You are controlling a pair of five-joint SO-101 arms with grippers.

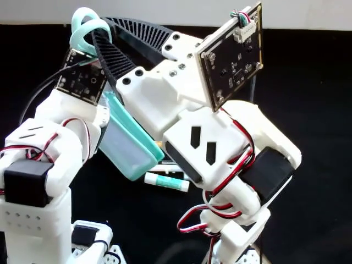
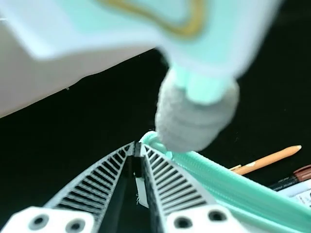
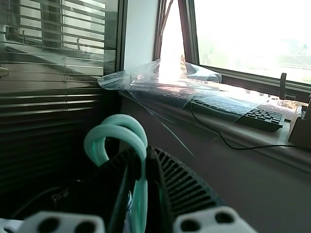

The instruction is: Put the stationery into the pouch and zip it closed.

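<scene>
1. Right pincer (image 1: 98,32): narrow, clamped on the mint loop (image 1: 88,27) at 11 o'clock in the high view. In the right wrist view the pincer (image 3: 145,155) has the loop (image 3: 116,133) between its tips.
2. Pouch (image 1: 129,146): mint, tilted, between the two arms. It runs from the loop toward 5 o'clock.
3. Left pincer (image 2: 138,145): narrow, tips together at the pouch's ribbed mint edge (image 2: 228,187). A grey pompom (image 2: 194,116) hangs close to the camera.
4. Glue stick (image 1: 166,181): lies on the black counter (image 1: 308,110), at 5 o'clock of the pouch's lower end.
5. Pencil (image 2: 267,160) and pen (image 2: 291,179): lie on the counter beyond the pouch edge, side by side.
</scene>
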